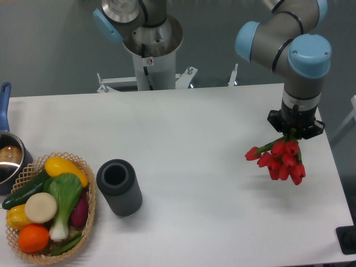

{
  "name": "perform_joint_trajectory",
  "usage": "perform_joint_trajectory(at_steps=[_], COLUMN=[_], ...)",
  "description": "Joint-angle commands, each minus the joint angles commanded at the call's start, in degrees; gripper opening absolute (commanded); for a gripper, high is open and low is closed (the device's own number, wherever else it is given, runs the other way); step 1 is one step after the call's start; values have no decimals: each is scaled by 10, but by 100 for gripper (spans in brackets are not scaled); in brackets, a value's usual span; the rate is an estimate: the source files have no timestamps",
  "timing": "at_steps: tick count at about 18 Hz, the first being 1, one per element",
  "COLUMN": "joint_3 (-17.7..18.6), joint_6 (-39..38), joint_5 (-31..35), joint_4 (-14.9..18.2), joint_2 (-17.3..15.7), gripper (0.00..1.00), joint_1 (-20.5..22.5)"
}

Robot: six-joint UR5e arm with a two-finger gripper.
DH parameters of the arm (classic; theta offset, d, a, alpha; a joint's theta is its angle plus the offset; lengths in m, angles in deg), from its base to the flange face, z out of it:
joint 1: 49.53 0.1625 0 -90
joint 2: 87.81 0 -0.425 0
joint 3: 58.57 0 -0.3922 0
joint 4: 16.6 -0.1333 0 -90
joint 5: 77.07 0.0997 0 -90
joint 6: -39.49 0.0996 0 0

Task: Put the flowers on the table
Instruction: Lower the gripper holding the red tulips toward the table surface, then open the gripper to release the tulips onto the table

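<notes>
The flowers (281,159), a small bunch of red tulips with green stems, hang bud-end down from my gripper (293,133) over the right side of the white table (189,133). The gripper is shut on the stems, which are mostly hidden under the wrist. The buds hang slightly above the tabletop, with a faint shadow beneath them; whether they touch the surface I cannot tell.
A dark grey cylinder (118,187) stands on the table left of centre. A wicker basket (28,253) of vegetables and fruit stands at the front left. A pot (8,158) with a blue handle is at the left edge. The arm's base (150,50) stands behind the table.
</notes>
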Motion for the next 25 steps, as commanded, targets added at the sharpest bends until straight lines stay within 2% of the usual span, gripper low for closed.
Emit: perform_joint_trajectory(at_steps=[7,10,15,17,18,20,21,22,25], joint_3=[-8,-9,-9,-11,-11,-10,-7,-1,7], joint_6=[-8,-19,-62,-64,-76,-101,-104,-104,-99], joint_5=[-4,-4,-23,-58,-97,-117,-113,-109,-104], joint_4=[0,-3,-6,-6,-6,-17,-35,-47,-54], joint_2=[11,21,25,26,26,26,26,26,22], gripper=[0,0,16,35,52,94,100,100,100], joint_1=[-16,-36,-61,-62,-62,-63,-67,-70,-68])
